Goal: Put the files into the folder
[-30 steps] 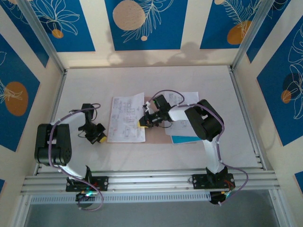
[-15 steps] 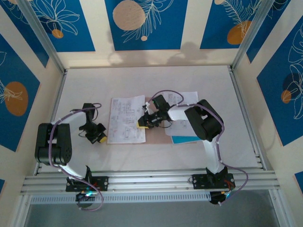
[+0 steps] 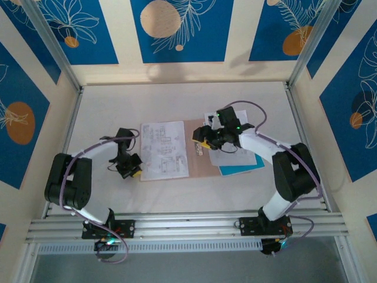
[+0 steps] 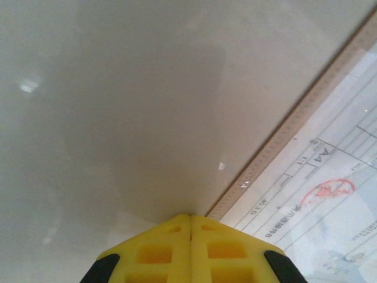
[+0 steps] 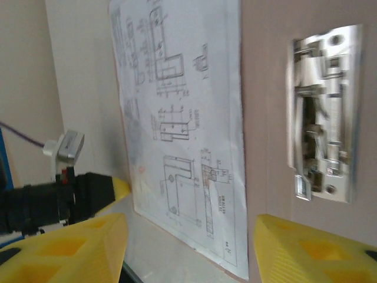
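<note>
Your left gripper [image 4: 189, 227] is closed, yellow fingers pressed together, with its tips right at the folder's [image 3: 200, 158] left edge. One printed sheet [image 3: 165, 150] lies flat on the folder's left half. Your right gripper [image 5: 189, 239] hangs over the folder's middle, fingers spread wide, near its metal clip [image 5: 321, 112] — the other files [image 3: 240, 160] lie at the folder's right edge.

Twin arms, seen from above: the left arm [image 3: 65, 184] and right arm [image 3: 291, 171] have bulky black joint housings joined by white tubular links. A thin purple cable [image 3: 88, 147] loops loosely along each. The left pincer [image 4: 189, 230] and right pincer [image 5: 188, 239] carry bright yellow fingers [image 4: 156, 254] moulded with square recesses.
</note>
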### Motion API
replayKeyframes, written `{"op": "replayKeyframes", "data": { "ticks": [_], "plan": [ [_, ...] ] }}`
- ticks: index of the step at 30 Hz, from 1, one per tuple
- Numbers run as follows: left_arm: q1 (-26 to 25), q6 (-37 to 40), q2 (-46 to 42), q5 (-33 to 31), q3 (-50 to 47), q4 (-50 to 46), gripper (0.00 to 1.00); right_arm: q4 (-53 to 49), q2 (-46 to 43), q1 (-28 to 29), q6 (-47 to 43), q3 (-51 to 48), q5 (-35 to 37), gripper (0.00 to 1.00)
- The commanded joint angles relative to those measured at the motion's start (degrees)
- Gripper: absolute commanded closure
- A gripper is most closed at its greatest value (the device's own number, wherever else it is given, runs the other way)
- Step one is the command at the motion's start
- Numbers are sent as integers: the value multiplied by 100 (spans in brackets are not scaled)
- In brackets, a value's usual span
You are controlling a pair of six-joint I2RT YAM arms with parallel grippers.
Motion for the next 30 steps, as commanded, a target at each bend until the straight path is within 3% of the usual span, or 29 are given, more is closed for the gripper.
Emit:
{"op": "replayKeyframes", "data": {
  "ticks": [1, 12, 21, 30],
  "plan": [
    [-585, -323, 277, 1072, -185, 712, 100, -368, -169, -203, 671, -352, 376, 45],
    [-1511, -997, 288, 1210, -248, 1179, 100, -644, 82, -346, 1342, -138, 789, 72],
    [-1572, -458, -398, 616, 493, 8, 100, -868, 443, -266, 1631, 100, 966, 94],
    [-2196, -541, 757, 1205, 1366, 1094, 100, -1129, 837, -368, 1623, 459, 1120, 100]
  ]
}}
